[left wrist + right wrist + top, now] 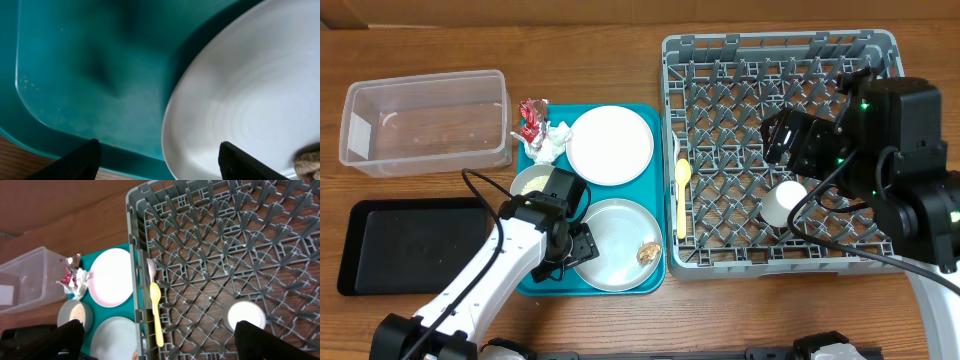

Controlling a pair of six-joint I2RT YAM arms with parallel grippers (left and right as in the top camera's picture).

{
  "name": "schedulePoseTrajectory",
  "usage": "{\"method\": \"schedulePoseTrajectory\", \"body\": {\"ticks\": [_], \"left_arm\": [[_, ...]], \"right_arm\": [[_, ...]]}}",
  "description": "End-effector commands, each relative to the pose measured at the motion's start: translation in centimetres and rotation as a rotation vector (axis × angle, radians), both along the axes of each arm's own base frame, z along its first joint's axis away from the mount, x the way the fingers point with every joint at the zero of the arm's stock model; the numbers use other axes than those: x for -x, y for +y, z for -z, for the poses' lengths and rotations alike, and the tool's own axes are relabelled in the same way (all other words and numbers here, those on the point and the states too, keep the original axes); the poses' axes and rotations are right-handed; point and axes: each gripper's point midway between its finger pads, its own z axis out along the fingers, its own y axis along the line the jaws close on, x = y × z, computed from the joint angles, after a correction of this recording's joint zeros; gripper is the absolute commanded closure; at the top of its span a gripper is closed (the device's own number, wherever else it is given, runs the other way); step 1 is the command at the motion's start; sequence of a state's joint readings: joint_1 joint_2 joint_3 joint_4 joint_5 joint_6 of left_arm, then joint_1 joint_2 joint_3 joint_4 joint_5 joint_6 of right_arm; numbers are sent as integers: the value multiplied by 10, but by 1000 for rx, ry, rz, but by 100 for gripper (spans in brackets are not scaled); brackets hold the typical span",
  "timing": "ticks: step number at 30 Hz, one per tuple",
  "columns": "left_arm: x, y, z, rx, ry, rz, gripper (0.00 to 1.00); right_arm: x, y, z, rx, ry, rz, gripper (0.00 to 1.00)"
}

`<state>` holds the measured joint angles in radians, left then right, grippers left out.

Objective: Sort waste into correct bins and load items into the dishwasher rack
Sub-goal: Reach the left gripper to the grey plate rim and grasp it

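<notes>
My left gripper point(574, 243) point(159, 146) is open and low over the teal tray, its fingers astride the left rim of the light grey plate point(610, 240) point(240, 90). A brown morsel point(648, 253) point(307, 160) lies on that plate. The pinkish-white plate point(610, 145) point(111, 276), a small bowl point(531, 182) with rice, the red-and-silver wrapper point(531, 118) and the napkin point(551, 142) are on the same tray. My right gripper point(782, 140) point(157, 327) is open and empty above the grey rack point(880, 48) point(134, 210). The cup point(785, 203) point(245, 316) stands in the rack. The spoon point(681, 188) point(156, 311) and the fork point(151, 269) lie along its left side.
The teal tray point(538, 282) point(90, 65) sits between the bins and the rack. The clear tub point(425, 120) is at the back left. The black tray point(410, 245) is at the front left, under my left arm's reach. Cables trail from both arms.
</notes>
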<state>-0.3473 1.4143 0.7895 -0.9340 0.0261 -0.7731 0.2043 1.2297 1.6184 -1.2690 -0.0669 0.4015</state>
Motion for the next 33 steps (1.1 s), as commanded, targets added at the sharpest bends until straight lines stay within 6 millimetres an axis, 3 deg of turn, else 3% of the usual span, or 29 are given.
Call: {"method": "schedulePoseTrajectory", "body": {"ticks": [1,11,33], "left_arm": [[3,7,7,-48,13,-9,22],[7,8,15,-53,35,-10,21],[-3,15,16,-96,-17,-16,24]], "right_arm": [[-4,-1,-3,27,-20,-23,0],[-4,-1,-2,27,-16,-23,0],[-3,-1,-1,28,-8,-22,0]]}}
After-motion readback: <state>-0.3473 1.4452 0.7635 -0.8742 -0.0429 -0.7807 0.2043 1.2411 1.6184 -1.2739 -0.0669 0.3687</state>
